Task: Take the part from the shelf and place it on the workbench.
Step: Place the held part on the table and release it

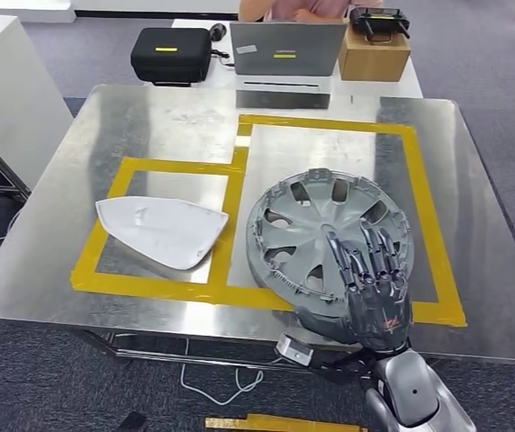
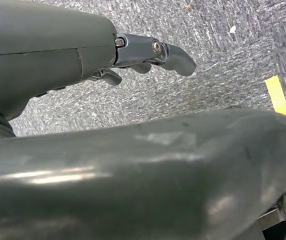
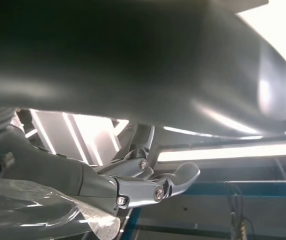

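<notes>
On the counter [image 1: 58, 234], inside the right yellow frame, the wheel cover [image 1: 316, 238] lies under the right robot hand [image 1: 370, 279], which is open over its near rim.

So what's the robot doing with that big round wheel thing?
The robot's right hand rests on a grey wheel cover, fingers spread over its near edge. The cover lies on the metal workbench, inside the larger yellow tape outline, with its near rim overlapping the near tape. A white mirror cover lies in the smaller outline beside it. The left hand hangs over the carpet, holding nothing.
</notes>
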You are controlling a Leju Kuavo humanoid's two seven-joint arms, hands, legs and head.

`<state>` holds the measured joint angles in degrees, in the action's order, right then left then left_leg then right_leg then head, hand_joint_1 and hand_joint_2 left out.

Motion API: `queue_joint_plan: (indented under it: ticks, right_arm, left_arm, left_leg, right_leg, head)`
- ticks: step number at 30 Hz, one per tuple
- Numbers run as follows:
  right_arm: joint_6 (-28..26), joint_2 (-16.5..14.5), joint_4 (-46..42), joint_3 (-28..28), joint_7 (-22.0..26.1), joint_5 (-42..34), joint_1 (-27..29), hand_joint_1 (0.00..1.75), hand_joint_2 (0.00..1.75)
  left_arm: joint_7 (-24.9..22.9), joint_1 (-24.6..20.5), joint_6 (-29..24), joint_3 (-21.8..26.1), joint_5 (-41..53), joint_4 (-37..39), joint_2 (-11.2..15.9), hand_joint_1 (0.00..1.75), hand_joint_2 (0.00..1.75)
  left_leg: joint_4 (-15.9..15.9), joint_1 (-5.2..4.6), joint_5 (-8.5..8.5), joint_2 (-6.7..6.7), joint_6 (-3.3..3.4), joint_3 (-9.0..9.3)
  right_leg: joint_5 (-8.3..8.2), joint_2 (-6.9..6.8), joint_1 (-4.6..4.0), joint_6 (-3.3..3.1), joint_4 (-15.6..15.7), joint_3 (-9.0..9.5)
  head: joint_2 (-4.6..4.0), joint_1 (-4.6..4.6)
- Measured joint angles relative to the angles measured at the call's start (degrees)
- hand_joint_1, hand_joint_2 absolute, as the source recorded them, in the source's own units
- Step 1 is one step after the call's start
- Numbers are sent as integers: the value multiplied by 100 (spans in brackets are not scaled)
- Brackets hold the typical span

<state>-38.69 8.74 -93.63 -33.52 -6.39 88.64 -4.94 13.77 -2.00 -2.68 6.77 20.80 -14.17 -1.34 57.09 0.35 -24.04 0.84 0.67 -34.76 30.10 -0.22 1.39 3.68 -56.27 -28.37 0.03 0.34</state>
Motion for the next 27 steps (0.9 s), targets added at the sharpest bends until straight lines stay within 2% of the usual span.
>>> queue_joint_plan:
  ticks: [2,3,4,5,6,7,8,9,10,11,12,14,15,16,18,19,20,21,22,23,24,25,26,27]
  right_arm:
    - [0,-6,4,-5,-4,1,5,0,0]
    - [1,-7,6,-9,-8,1,3,0,0]
    - [1,-9,8,-11,-10,1,1,0,0]
    - [2,-13,10,-13,-13,1,0,0,0]
    - [2,-19,13,-14,-16,1,0,0,0]
    - [2,-24,20,-14,-16,1,3,0,0]
    - [2,-28,29,-16,-17,1,8,0,0]
    - [2,-32,40,-18,-18,1,12,0,0]
    - [2,-33,52,-19,-19,1,14,0,0]
    - [2,-34,60,-20,-21,1,16,0,0]
    - [1,-36,65,-20,-22,1,16,0,0]
    - [0,-37,68,-20,-26,-1,13,0,0]
    - [0,-37,69,-20,-29,-1,9,0,0]
    - [0,-38,70,-20,-33,-1,7,0,0]
    - [1,-39,74,-20,-41,-2,8,0,0]
    - [2,-39,76,-17,-47,-3,11,0,0]
    - [5,-39,78,-14,-53,-4,13,0,0]
    - [9,-39,79,-11,-59,-4,13,0,0]
    - [14,-39,81,-9,-63,-5,13,0,0]
    - [19,-39,82,-10,-65,-7,15,0,0]
    - [22,-39,84,-11,-66,-7,17,0,0]
    - [25,-39,85,-13,-67,-8,19,0,0]
    - [29,-39,86,-14,-68,-8,19,0,0]
    - [33,-39,87,-15,-68,-9,17,0,0]
  left_arm:
    - [0,6,-9,1,0,3,1,0,0]
    - [0,9,-10,1,-1,7,3,0,0]
    - [-1,15,-12,2,-1,10,4,0,0]
    - [-1,20,-14,2,0,13,4,0,0]
    - [-2,23,-14,3,1,16,2,0,0]
    - [-2,25,-13,3,1,18,-3,0,0]
    - [-2,26,-14,3,1,20,-8,0,0]
    - [-3,26,-14,3,1,21,-10,0,0]
    - [-4,26,-17,3,1,22,-11,0,0]
    - [-6,25,-20,3,1,22,-11,0,0]
    - [-8,23,-21,3,1,22,-10,0,0]
    - [-9,11,-23,3,1,22,-6,0,0]
    - [-9,5,-23,4,1,22,-5,0,0]
    - [-11,0,-24,4,2,22,-5,0,0]
    - [-16,1,-25,5,2,25,-13,0,0]
    - [-20,-1,-24,5,2,27,-15,0,0]
    - [-22,-1,-24,7,1,29,-15,0,0]
    - [-25,-5,-24,9,1,31,-15,0,0]
    - [-26,-5,-25,11,1,31,-10,0,0]
    - [-26,-4,-25,14,1,31,-8,0,0]
    - [-26,-2,-25,16,1,31,-8,0,0]
    - [-26,0,-25,18,1,31,-8,0,0]
    - [-27,0,-25,20,1,31,-8,0,0]
    - [-28,0,-25,23,1,31,-8,0,0]
  left_leg:
    - [11,0,53,0,-81,-17]
    - [35,10,32,-6,-118,-42]
    - [110,19,-71,-14,-150,-81]
    - [284,26,-262,-24,-176,-146]
    - [580,32,-533,-33,-196,-240]
    - [964,34,-809,-37,-211,-345]
    - [1336,35,-1016,-39,-220,-429]
    - [1591,35,-1113,-40,-222,-453]
    - [1645,35,-1089,-42,-214,-385]
    - [1474,34,-969,-44,-199,-213]
    - [1124,34,-813,-51,-175,44]
    - [311,24,-662,-88,-116,567]
    - [53,13,-651,-107,-91,714]
    - [-67,-1,-667,-120,-68,768]
    - [-94,-8,-595,-109,1,719]
    - [-101,-3,-541,-96,49,674]
    - [-114,4,-476,-79,100,615]
    - [-121,7,-409,-64,137,542]
    - [-118,-3,-346,-54,162,458]
    - [-113,-14,-285,-46,177,375]
    - [-108,-28,-225,-39,182,293]
    - [-101,-41,-168,-32,185,215]
    - [-94,-55,-114,-26,183,141]
    - [-87,-68,-63,-24,178,75]
  right_leg:
    - [-21,23,-21,-85,2,-50]
    - [-42,21,-18,-138,8,-78]
    - [-81,18,-14,-199,10,-118]
    - [-130,14,-8,-257,18,-163]
    - [-179,11,-8,-299,20,-198]
    - [-226,12,-15,-320,15,-256]
    - [-272,13,-25,-328,9,-317]
    - [-317,13,-34,-329,-1,-381]
    - [-358,15,-41,-325,-12,-445]
    - [-395,18,-46,-318,-24,-505]
    - [-431,22,-48,-306,-37,-557]
    - [-499,30,-55,-259,-60,-634]
    - [-536,31,-60,-224,-66,-656]
    - [-575,30,-61,-184,-65,-670]
    - [-638,38,-55,-103,-54,-694]
    - [-571,40,-49,-73,-95,-739]
    - [-400,43,-47,-48,-228,-814]
    - [-135,44,-43,-33,-485,-914]
    - [168,40,-45,-18,-849,-1028]
    - [405,39,-46,-6,-1243,-1120]
    - [519,38,-47,-1,-1555,-1162]
    - [499,38,-48,-3,-1700,-1122]
    - [369,37,-52,-18,-1622,-973]
    - [204,34,-60,-46,-1342,-723]
  head:
    - [-1,-19]
    - [-1,-20]
    - [-1,-28]
    - [-1,-39]
    - [-1,-52]
    - [-1,-64]
    - [-1,-68]
    - [-1,-68]
    - [-1,-68]
    - [-1,-68]
    - [-1,-69]
    - [-1,-64]
    - [-1,-62]
    - [0,-67]
    - [-1,-77]
    - [-1,-78]
    - [-1,-64]
    - [-1,-55]
    - [-1,-42]
    - [0,-35]
    - [0,-36]
    - [0,-37]
    - [0,-37]
    - [1,-37]
